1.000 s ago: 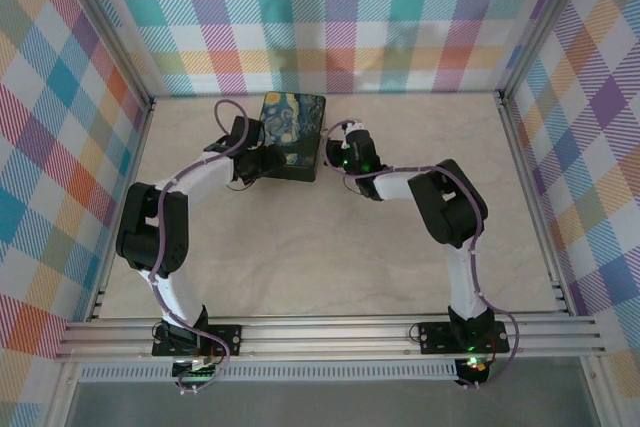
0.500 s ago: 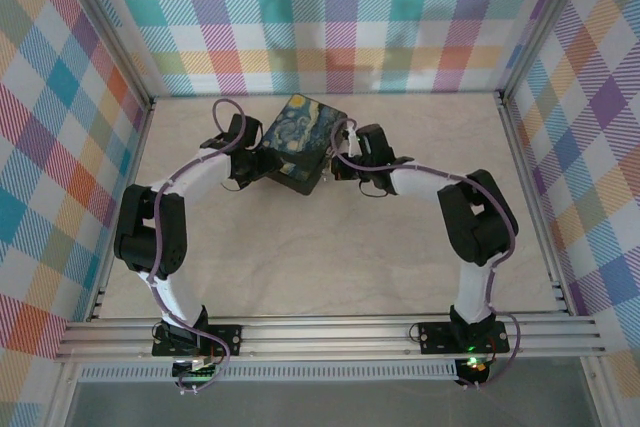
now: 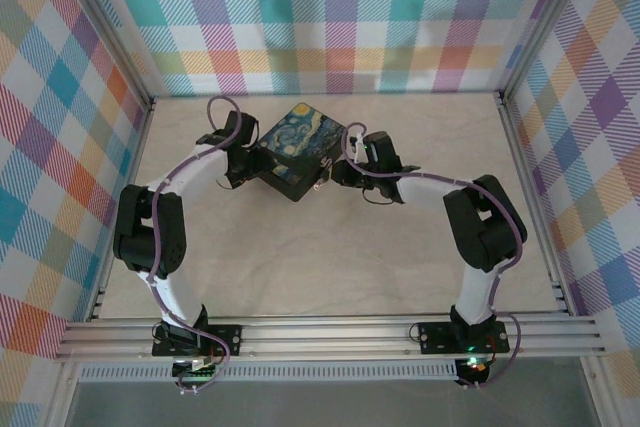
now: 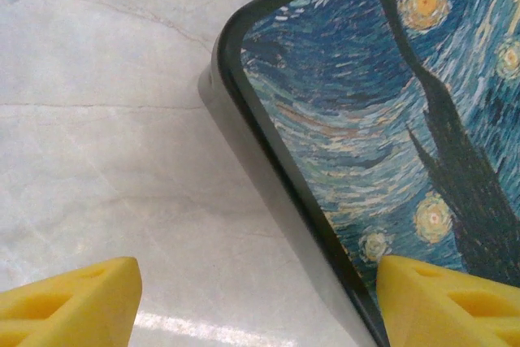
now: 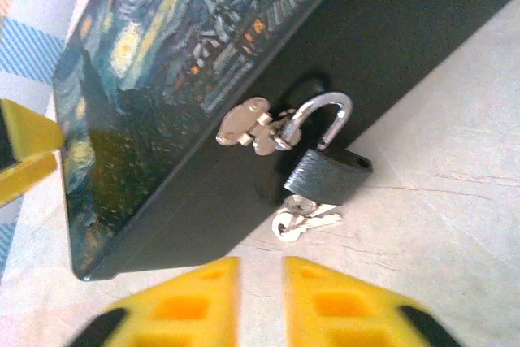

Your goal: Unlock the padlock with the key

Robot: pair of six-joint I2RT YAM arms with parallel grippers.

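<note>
In the right wrist view, the right gripper [image 5: 262, 270] is seen nearest, its yellow fingers slightly parted with nothing pinched between them. Just beyond it, on the pale marbled worktop [image 5: 455, 225], the key [image 5: 307, 219] is found. It is a small silvery piece with a little ring, and it is seated in the underside of the padlock [image 5: 325, 176].

The padlock is a small dark block, hung tilted against the tin's dark side wall with its lower corner near the worktop. Its bright metal shackle [image 5: 335, 107] is looped through a silvery clasp [image 5: 244, 123] on that wall. One leg of the shackle is seen entering the body. Whether the other end is seated cannot be told.

The tin [image 5: 162, 79] is a flat rectangular box, its lid painted with blue swirls and yellow stars. It is turned corner-on between the two arms in the overhead view.

At its far-left corner the left gripper [image 4: 256, 298] is held spread wide. One finger is over bare worktop and the other is over the lid's edge.

Checked pastel walls [image 3: 330, 17] are set behind.
</note>
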